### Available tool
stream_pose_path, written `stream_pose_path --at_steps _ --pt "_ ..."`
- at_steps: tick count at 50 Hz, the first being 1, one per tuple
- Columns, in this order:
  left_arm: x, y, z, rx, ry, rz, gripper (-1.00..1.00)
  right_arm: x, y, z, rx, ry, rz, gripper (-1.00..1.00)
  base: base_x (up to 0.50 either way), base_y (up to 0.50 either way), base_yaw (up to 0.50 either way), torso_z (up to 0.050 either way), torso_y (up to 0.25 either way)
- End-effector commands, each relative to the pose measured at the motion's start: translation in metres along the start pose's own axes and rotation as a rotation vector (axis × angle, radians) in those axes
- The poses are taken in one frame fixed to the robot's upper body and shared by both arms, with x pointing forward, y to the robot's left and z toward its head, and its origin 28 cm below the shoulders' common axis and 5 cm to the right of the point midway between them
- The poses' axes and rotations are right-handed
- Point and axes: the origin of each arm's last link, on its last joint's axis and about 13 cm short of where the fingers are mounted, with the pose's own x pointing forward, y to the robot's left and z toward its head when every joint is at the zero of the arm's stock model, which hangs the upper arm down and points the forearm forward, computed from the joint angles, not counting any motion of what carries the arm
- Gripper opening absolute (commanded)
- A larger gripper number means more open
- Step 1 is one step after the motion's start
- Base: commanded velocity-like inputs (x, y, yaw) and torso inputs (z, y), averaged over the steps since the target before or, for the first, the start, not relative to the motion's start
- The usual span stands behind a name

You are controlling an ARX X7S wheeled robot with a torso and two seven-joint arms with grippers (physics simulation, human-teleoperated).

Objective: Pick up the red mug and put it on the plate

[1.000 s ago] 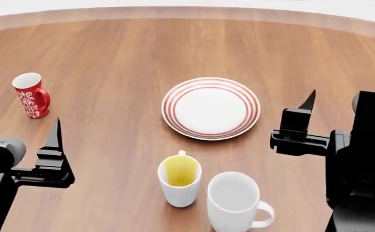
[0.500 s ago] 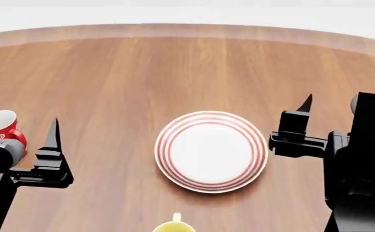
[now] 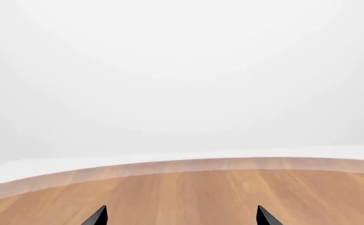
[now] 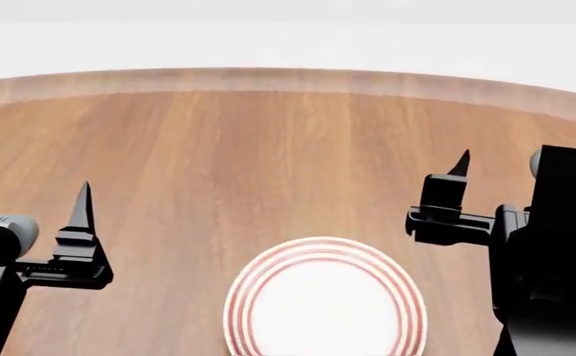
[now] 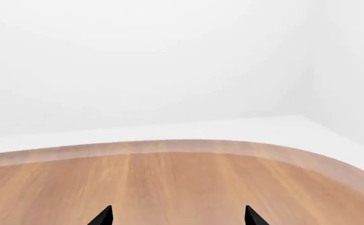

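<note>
Wooden table (image 4: pixel 268 148) filled the frame; left gripper (image 4: pixel 26 204) and right gripper (image 4: pixel 456 174) hovered level, jaws apart; plate (image 4: pixel 325 308) apparently lay flat, bottom centre.

Both end effectors (image 4: pixel 26 196) (image 4: pixel 460 165) open, empty.

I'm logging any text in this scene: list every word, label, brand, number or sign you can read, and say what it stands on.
None: no view shows any readable text.
The plate carries only concentric red rings, no lettering.
The wooden table shows only grain.
The left gripper and right gripper are plain black, with no markings visible.
The wrist views show only the table edge and white background.
</note>
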Motion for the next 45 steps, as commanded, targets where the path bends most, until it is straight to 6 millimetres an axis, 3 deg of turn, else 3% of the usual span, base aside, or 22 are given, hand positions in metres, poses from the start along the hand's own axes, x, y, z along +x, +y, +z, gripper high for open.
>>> stream_pose_path --at_steps 1,11,17,18,19,45 --pt "0.0 -0.001 0.0 0.002 0.0 -0.004 1.0 -0.001 0.0 -0.001 0.008 0.005 0.01 1.0 0.5 0.0 0.0 0.0 0.0" --pt "0.0 0.0 0.0 0.001 0.002 -0.004 1.0 -0.001 0.0 -0.001 0.009 0.002 0.02 1.0 0.5 0.0 0.0 0.0 0.001" --pt "0.0 -0.001 0.0 0.003 0.005 -0.006 1.0 0.0 0.0 -0.002 0.009 0.01 0.023 1.0 0.0 0.0 0.0 0.0 0.0" --pt "0.01 0.004 -0.005 0.007 0.083 0.173 1.0 0.0 0.001 -0.004 0.0 0.018 0.028 1.0 0.0 0.0 0.0 0.0 0.0" --pt "0.018 0.022 -0.013 -0.03 0.145 0.42 1.0 0.002 0.003 -0.011 -0.008 0.044 0.038 1.0 0.0 0.0 0.0 0.0 0.0" --pt "0.016 0.046 -0.032 -0.045 0.192 0.508 1.0 0.003 0.004 -0.02 -0.008 0.063 0.051 1.0 0.0 0.0 0.0 0.0 0.0"
